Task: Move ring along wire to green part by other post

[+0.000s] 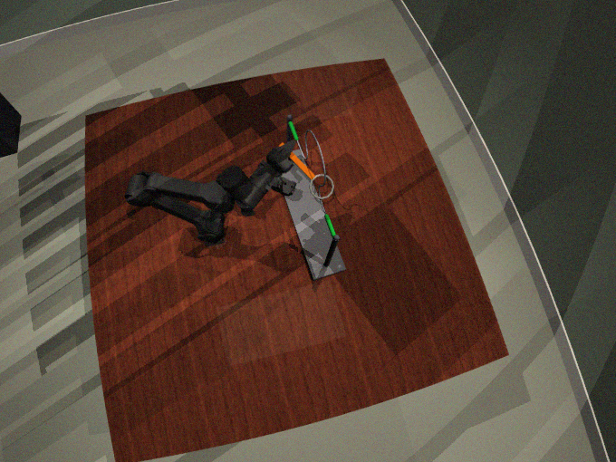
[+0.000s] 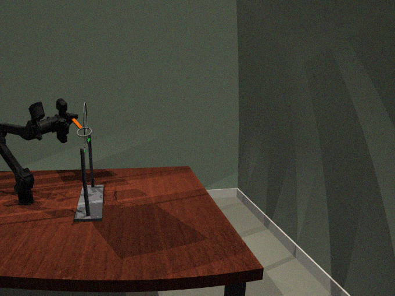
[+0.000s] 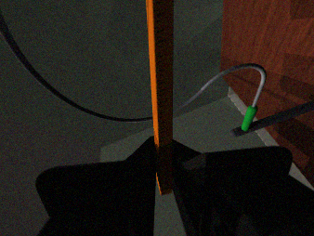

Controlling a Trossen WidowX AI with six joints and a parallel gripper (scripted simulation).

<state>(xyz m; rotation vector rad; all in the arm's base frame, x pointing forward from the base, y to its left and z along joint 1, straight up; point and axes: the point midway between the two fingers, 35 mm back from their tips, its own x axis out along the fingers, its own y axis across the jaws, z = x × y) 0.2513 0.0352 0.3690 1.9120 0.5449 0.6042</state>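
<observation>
My gripper (image 1: 284, 150) (image 2: 71, 118) (image 3: 158, 140) is shut on the orange handle (image 1: 303, 166) (image 2: 76, 122) (image 3: 158, 93), holding it high above the grey baseplate (image 1: 318, 258) (image 2: 95, 204). The pale ring (image 1: 322, 187) (image 2: 84, 131) at the handle's end sits around the thin grey wire (image 1: 312, 144) (image 2: 85, 112) (image 3: 223, 76), between the arch's top and the green part (image 1: 329, 225) by the near post (image 1: 330, 251) (image 2: 83, 181). I cannot tell whether the ring touches the wire. The other green part (image 1: 292, 130) is by the far post (image 2: 91, 162). The wrist view shows one green part (image 3: 249, 118).
The arm's base (image 1: 211, 231) (image 2: 24, 187) stands on the wooden table (image 1: 248, 322) (image 2: 159, 229), left of the baseplate. The table edge drops to the floor on the right in the exterior view.
</observation>
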